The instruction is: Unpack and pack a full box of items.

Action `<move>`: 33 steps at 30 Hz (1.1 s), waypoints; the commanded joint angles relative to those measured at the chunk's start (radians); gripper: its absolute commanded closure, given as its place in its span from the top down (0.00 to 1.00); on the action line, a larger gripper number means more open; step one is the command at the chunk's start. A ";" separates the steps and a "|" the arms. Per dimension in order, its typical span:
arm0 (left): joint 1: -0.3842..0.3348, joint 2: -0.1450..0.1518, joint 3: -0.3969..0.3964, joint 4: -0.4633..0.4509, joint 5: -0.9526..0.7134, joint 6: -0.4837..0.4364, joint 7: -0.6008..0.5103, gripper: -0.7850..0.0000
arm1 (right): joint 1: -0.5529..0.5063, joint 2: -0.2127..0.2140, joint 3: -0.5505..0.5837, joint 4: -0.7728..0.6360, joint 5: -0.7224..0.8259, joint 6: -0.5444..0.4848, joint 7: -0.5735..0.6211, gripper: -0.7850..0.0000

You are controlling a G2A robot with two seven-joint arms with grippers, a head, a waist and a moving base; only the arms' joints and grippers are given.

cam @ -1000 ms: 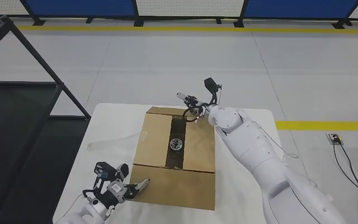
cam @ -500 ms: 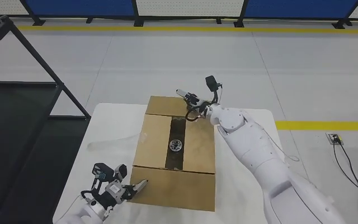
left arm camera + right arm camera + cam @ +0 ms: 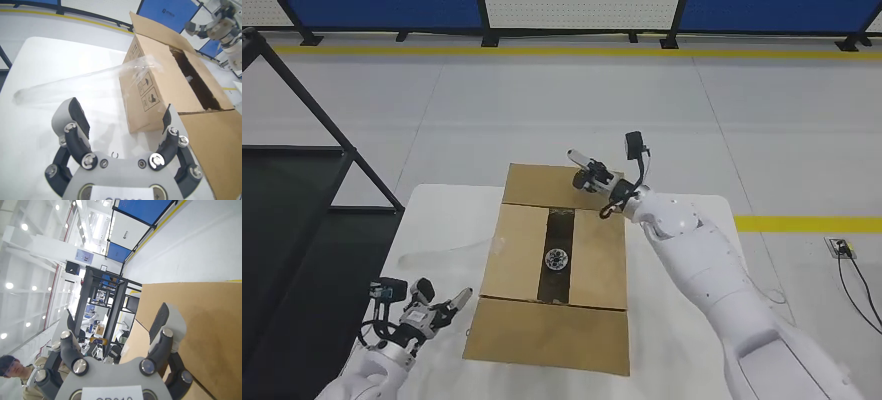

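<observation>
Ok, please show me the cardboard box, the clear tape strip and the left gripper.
cardboard box (image 3: pixel 517 250): top view, on a top flap.
clear tape strip (image 3: pixel 79 81): left wrist view, its middle.
left gripper (image 3: pixel 121 103): left wrist view, midway between fingertips.

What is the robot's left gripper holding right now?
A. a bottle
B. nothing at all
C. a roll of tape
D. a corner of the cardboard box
B. The left gripper is open with nothing between its spread fingers, hanging over the white table just beside the near corner of the box.
</observation>
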 commanded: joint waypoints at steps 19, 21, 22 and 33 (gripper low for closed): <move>-0.075 -0.014 0.122 0.059 0.091 0.030 0.004 1.00 | -0.179 0.124 0.124 -0.370 -0.109 0.154 0.313 1.00; -0.069 -0.014 0.118 0.056 0.089 0.031 0.010 1.00 | -0.190 0.129 0.121 -0.400 -0.137 0.178 0.318 1.00; -0.065 -0.014 0.114 0.053 0.088 0.033 0.015 1.00 | -0.195 0.131 0.121 -0.415 -0.150 0.188 0.322 1.00; 0.013 -0.011 -0.015 0.003 -0.010 0.060 0.080 1.00 | -0.223 0.142 0.135 -0.479 -0.194 0.226 0.277 1.00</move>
